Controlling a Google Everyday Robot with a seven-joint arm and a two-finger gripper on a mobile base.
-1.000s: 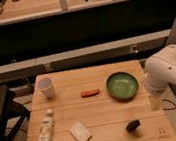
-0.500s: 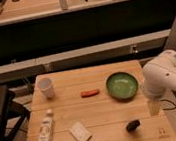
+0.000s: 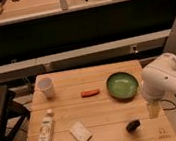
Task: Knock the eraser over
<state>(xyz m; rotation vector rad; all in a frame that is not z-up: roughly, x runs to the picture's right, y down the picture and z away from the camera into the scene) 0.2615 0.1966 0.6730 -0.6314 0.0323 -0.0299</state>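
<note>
resting on the wooden counter near its front edge and toward the right side, the eraser was seen as a small dark oblong lump. whether it stood on end or lay flat could not be made out. just to its right and slightly further back, the claw was held well above the counter, pointing downward, apart from the eraser. whether the claw was apart or together could not be told. the claw was carried by a thick white arm, which was bent in from the right edge of the view and was placed above the counter's right end.

behind the eraser, a green bowl was set on the right half of the counter, just left of the arm. a small red-orange stick was laid to the left of the bowl, near the middle of the counter. a flat white pad was found at the front, well to the left of the eraser and turned at an angle. a white bottle was laid on its side near the front left corner, and a white cup was stood upright at the back left. a dark chair-like frame was seen beside the counter's left end.
</note>
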